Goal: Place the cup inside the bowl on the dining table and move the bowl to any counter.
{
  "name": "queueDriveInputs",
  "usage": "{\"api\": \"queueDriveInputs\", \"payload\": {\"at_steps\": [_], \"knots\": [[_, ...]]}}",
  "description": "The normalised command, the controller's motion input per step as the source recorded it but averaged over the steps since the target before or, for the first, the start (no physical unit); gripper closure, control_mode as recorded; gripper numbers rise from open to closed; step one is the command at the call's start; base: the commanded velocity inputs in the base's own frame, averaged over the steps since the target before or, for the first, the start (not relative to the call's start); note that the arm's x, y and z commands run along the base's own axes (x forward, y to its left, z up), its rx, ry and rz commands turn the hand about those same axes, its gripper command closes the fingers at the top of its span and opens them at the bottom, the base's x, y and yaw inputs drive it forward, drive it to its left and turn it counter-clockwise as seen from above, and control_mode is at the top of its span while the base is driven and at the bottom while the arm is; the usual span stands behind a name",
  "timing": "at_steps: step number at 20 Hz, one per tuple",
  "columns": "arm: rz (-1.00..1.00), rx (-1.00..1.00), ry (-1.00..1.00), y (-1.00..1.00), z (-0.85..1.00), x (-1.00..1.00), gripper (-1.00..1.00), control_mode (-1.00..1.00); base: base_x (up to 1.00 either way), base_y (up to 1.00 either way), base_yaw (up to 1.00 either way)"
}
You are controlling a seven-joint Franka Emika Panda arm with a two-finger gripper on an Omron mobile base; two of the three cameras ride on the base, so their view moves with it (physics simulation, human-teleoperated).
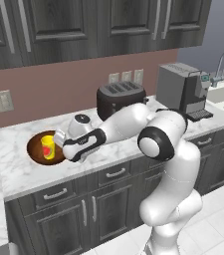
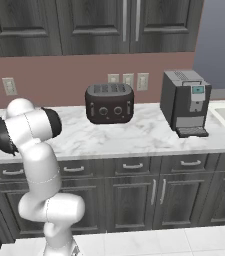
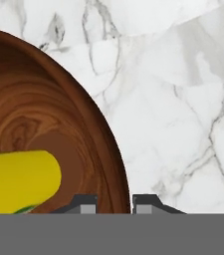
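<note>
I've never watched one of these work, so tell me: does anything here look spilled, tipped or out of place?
Nothing stands out. The cup stands upright inside the bowl, which rests flat on the counter. The gripper pinches the bowl's rim. The toaster and coffee machine stand squarely.

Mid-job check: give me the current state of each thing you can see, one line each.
Cup: upright inside the bowl.
Bowl: on the counter, gripper at its rim.
Gripper: jaws narrow, astride the bowl's rim; shut on it.
Counter: carrying the bowl, toaster and coffee machine.
Toaster: slots empty.
Coffee machine: nothing on its drip tray.
Cabinet doors: closed.
</note>
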Motion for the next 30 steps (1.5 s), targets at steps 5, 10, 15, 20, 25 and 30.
{"api": "queueDriveInputs", "payload": {"at_steps": [5, 10, 15, 20, 25, 30], "knots": [[0.00, 0.00, 0.00, 0.00, 0.00, 0.00, 1.00, -1.00, 0.00, 0.00, 0.00], [0.00, 0.00, 0.00, 0.00, 0.00, 0.00, -1.00, -1.00, 0.00, 0.00, 0.00], [0.00, 0.00, 0.00, 0.00, 0.02, 0.00, -1.00, -1.00, 0.00, 0.00, 0.00], [0.00, 0.00, -0.02, 0.00, 0.17, 0.00, -1.00, -1.00, 0.00, 0.00, 0.00], [0.00, 0.00, -0.07, 0.00, 0.42, -0.17, -1.00, -1.00, 0.00, 0.00, 0.00], [0.02, 0.00, -0.04, 0.00, 0.33, -0.36, -1.00, -1.00, 0.00, 0.00, 0.00]]}}
